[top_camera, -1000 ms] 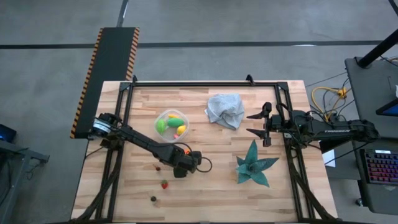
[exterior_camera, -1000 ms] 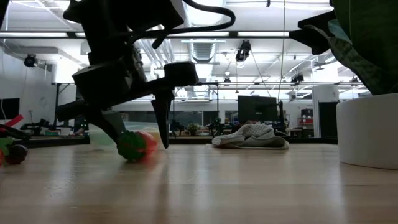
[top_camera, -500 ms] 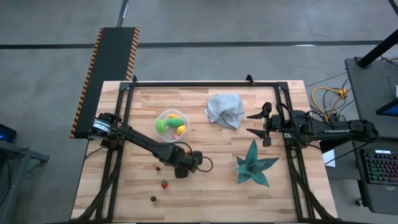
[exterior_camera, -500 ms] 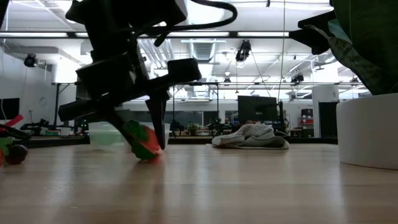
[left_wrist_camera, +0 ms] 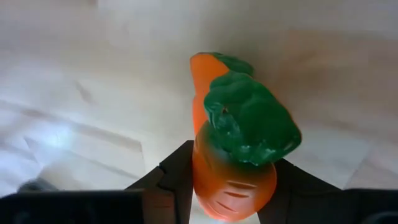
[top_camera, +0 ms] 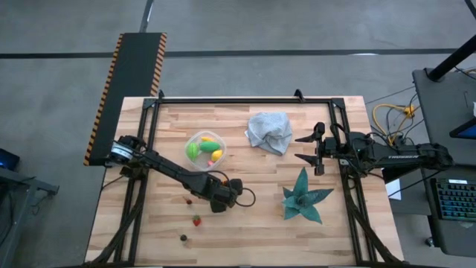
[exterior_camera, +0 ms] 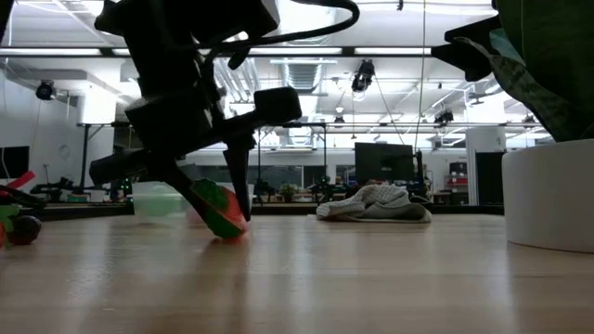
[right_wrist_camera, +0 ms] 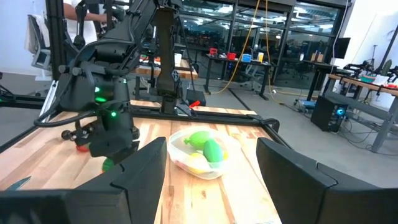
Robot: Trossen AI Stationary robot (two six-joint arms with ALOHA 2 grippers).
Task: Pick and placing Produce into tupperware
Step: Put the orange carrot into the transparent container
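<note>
My left gripper point(top_camera: 220, 195) stands at the table's middle near side, shut on a toy carrot point(left_wrist_camera: 231, 174), a piece of the produce that is orange with a green leafy top point(left_wrist_camera: 249, 119). In the low view the carrot point(exterior_camera: 217, 210) shows tilted between the dark fingers. The tupperware point(top_camera: 189, 141) sits farther back and holds green and yellow pieces; it also shows in the right wrist view point(right_wrist_camera: 198, 163). A red piece point(top_camera: 196, 220) and a dark piece point(top_camera: 184, 237) lie near the front edge. My right gripper point(top_camera: 303, 149) waits open at the right, with nothing between its fingers. My left gripper pinches the carrot's orange body point(left_wrist_camera: 211, 180) between its two fingers point(left_wrist_camera: 177, 180), just below the green top. The fingers come from above, pointing down. The carrot sits tilted in the hold; whether its lower end point(exterior_camera: 228, 232) rests on the wood, I cannot tell.
A crumpled grey-blue cloth point(top_camera: 269, 130) lies at the far middle. A teal spiky star-shaped piece point(top_camera: 303, 197) stands at the right near side. A small dark-red bit point(top_camera: 189, 199) lies beside the left arm. Black frame rails point(top_camera: 245, 99) border the table.
My left gripper has shut on the carrot, which lay on the table between its open fingers. The carrot now stands tilted in the pinch and has shifted slightly with the fingers.
</note>
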